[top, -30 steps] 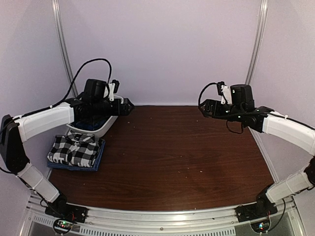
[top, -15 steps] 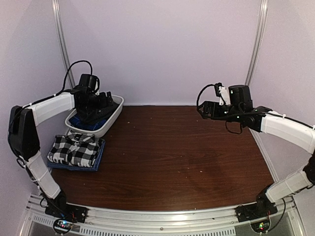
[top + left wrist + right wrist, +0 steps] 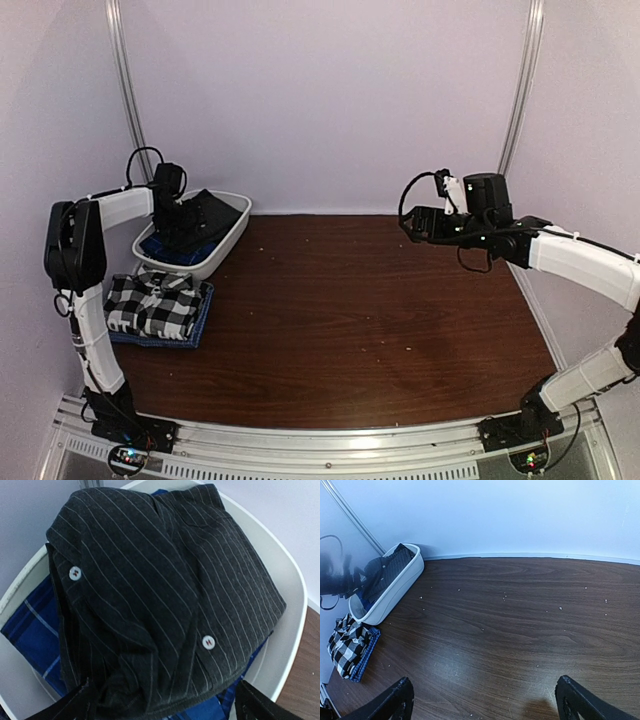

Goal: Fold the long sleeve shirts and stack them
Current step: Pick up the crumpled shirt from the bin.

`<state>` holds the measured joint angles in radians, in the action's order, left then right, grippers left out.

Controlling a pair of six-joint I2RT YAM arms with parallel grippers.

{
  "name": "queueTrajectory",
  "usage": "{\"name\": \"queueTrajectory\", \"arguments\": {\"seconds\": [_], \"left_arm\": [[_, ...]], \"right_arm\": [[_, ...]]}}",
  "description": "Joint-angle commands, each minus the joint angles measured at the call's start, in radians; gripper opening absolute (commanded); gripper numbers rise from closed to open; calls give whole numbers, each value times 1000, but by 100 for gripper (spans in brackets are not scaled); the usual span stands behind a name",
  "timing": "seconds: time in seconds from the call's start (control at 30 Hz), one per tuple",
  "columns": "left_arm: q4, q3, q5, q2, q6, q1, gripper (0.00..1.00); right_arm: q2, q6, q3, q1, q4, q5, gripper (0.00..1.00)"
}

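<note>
The charcoal pinstriped shirt lies bunched in a white basket at the back left, on top of a bright blue cloth. My left gripper is open and hovers just above this shirt, with one finger on each side of its near edge. The black-and-white checked shirt lies folded on a folded dark blue shirt in front of the basket. My right gripper is open and empty, held high over the table's back right.
The basket's white rim surrounds the shirt on the left and right. The bright blue cloth has thin pale lines. The dark wooden table shows small pale specks. Pale walls stand behind and at both sides.
My left arm has swung left and back, from beside the basket to over it, and the gripper has come down close to the charcoal shirt. The right arm has barely moved.
</note>
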<state>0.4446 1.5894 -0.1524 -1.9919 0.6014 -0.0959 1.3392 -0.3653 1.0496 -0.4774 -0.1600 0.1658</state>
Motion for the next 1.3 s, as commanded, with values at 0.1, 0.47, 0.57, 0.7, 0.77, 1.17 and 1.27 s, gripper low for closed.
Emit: {"name": "queueTrajectory", "arguments": {"seconds": [0.1,0.47,0.57,0.7,0.77,1.17,1.27], "left_arm": [[-6,146,38,-112,-9,55,93],[28,229,102,-185,-37,68,36],[24,233,146,-157,-54,62,12],[21,266,190,-97,-104,20,0],[19,285,194,-60,-130,-10,0],[8,506,335,97,-243,-245,0],[7,575,359,114,-257,-328,0]], "right_arm": [[7,-4,14,-6,23,20,100],[-6,-22,-2,-6,26,22,100],[-9,-22,-8,-6,29,21,100],[-4,-24,-14,-6,39,16,100],[0,-26,-14,-5,46,14,100],[18,-14,43,-6,60,-36,100],[6,-5,61,-6,60,-67,100]]}}
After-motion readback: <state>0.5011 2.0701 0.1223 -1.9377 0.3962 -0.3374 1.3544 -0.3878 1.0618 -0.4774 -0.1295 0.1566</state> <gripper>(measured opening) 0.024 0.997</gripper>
